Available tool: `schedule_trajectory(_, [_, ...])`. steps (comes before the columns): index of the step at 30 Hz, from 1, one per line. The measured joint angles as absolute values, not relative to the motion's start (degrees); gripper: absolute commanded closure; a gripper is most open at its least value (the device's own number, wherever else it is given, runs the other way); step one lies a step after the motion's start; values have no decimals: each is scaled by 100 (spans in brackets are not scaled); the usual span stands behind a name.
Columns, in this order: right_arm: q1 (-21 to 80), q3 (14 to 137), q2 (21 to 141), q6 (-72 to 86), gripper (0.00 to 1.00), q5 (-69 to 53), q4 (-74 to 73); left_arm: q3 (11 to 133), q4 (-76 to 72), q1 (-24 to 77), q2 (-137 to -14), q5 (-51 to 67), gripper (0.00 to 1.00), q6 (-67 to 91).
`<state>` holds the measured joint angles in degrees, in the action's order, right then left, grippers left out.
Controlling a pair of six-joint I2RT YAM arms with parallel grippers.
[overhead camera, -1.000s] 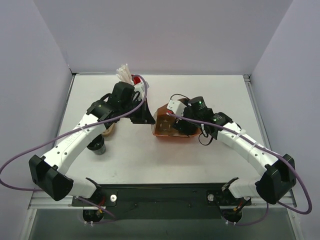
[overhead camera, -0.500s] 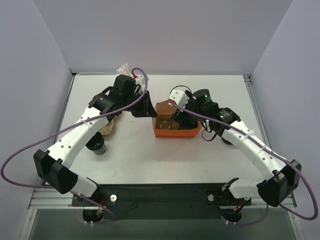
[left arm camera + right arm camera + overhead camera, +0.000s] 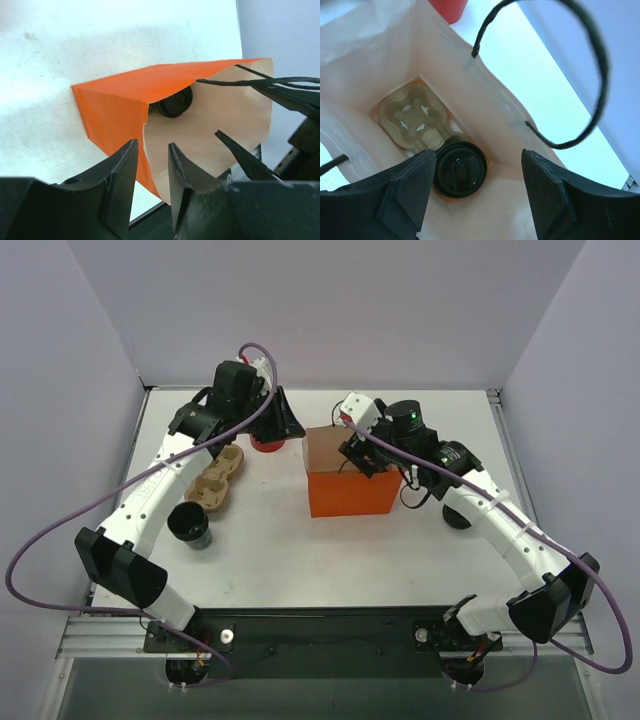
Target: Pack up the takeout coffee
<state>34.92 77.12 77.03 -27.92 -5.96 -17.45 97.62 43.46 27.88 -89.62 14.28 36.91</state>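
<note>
– Orange paper bag (image 3: 345, 495): what is threatening the packing?
– A finger snagging the cord handle (image 3: 606, 75) could be tipping the bag. The second cup (image 3: 190, 523) is waiting well left of it.
– Fingers?
– The right gripper (image 3: 479, 155) is hanging wide open above the bag mouth, gripping nothing. The left gripper (image 3: 152, 145) is showing a narrow, empty gap. One lidded cup (image 3: 459, 168) is sitting inside the bag.

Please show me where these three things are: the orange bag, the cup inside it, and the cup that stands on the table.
Orange bag (image 3: 348, 496): top view, on its front wall.
Cup in the bag (image 3: 460, 169): right wrist view, on its black lid.
Cup on the table (image 3: 189, 523): top view, on its lid.
</note>
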Motion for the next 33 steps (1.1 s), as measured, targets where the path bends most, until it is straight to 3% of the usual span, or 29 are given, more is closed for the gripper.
schedule_trajectory(10, [3487,8820,7865,-2263,32,-204,-1699,10438,4709,2480,-9080,687,59,3382])
schedule_trajectory(26, [3487,9218,8239,-1382,30,1079,-1372,10291,4801,2265,-8858,-257,58,3085])
schedule_trajectory(33, [3487,9358,8357,-1048,23,1542,-1352,9771,4416,2104,-8718,-628,58,3083])
